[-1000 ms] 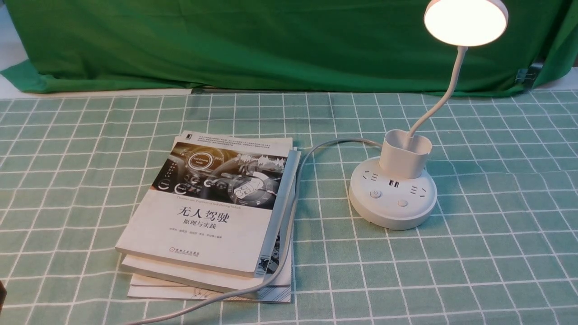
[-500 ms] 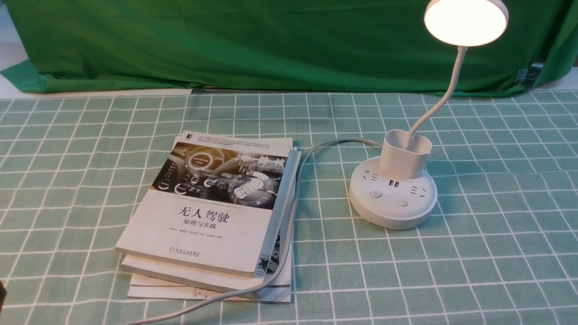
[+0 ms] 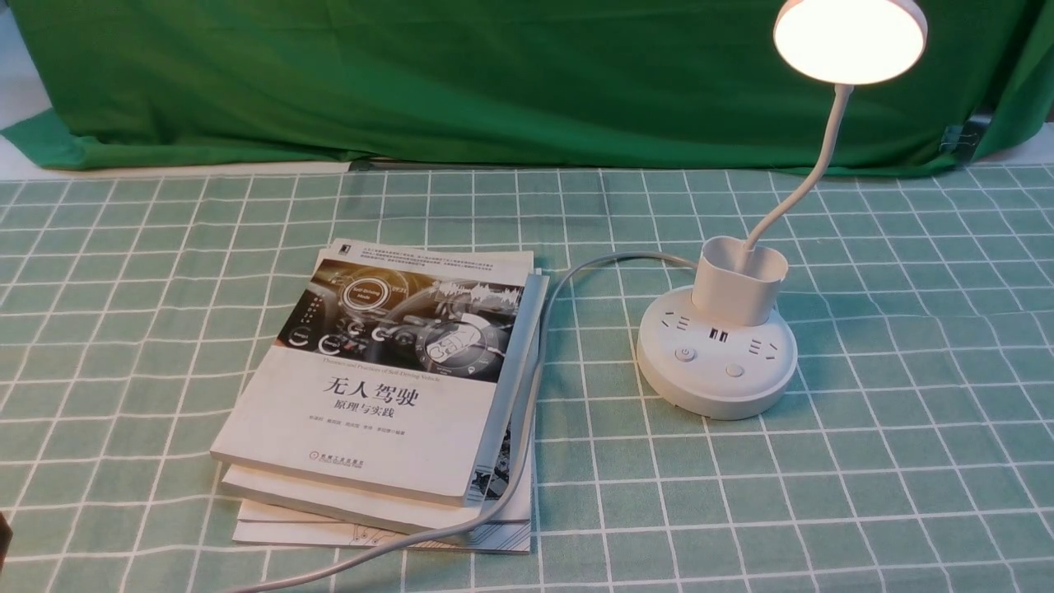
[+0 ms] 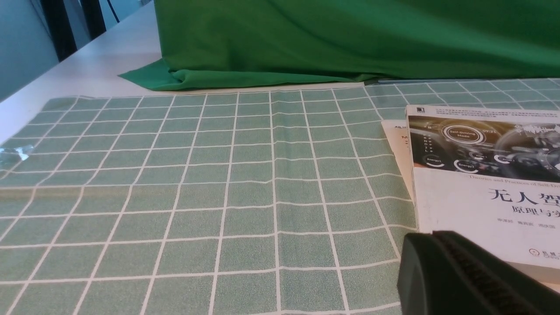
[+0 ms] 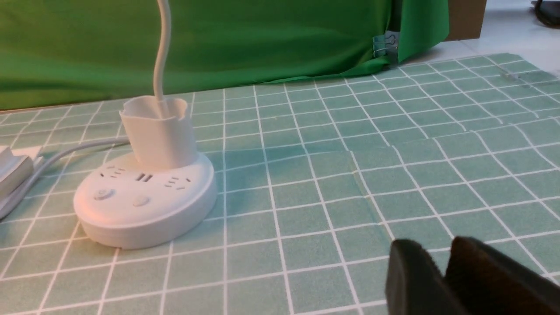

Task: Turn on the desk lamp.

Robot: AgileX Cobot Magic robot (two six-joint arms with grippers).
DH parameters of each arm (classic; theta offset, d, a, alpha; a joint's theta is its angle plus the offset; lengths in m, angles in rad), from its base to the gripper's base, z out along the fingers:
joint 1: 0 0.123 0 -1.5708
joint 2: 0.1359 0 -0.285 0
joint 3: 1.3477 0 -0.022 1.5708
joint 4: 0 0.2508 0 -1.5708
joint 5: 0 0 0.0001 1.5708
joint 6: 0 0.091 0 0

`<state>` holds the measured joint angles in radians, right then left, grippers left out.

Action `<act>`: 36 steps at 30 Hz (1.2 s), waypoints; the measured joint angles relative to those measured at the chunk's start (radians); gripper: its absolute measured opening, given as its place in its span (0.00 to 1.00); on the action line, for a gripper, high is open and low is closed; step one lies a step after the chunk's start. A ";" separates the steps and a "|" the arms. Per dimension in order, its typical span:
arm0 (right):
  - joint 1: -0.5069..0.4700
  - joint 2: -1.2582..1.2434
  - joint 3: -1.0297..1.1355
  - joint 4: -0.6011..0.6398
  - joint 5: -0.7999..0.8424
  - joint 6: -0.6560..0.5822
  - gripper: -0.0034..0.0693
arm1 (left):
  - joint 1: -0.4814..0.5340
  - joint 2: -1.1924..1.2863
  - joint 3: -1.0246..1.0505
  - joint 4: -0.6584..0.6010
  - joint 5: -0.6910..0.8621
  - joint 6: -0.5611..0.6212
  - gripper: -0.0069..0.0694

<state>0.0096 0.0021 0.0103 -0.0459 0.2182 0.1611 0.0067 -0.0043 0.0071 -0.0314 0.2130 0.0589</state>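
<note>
A white desk lamp stands lit on a green checked tablecloth in the front view, its round head glowing above a thin curved neck, a cup-shaped holder and a round base with sockets and two buttons; a grey cord trails from the base over a stack of books, and a green cloth backdrop hangs behind; neither gripper shows here. In the left wrist view, the left gripper appears as a single dark mass low in the corner, and whether its jaws are apart or together cannot be told; the top book lies just beyond it, with no part of the lamp in sight. In the right wrist view, the right gripper shows two dark fingers close together with only a narrow cleft between them, holding nothing; the lamp base sits ahead of the jaws and well off to one side, apart from them.
</note>
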 joint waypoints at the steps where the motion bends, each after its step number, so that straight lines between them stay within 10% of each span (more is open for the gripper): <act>1: 0.000 0.000 0.000 0.000 0.000 0.000 0.30 | 0.000 0.000 0.000 0.000 0.000 0.000 0.12; 36: 0.000 0.000 0.000 -0.001 0.005 0.001 0.37 | 0.000 0.000 0.000 0.000 0.000 0.000 0.12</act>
<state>0.0096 0.0021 0.0103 -0.0468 0.2228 0.1622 0.0067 -0.0043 0.0071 -0.0314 0.2130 0.0589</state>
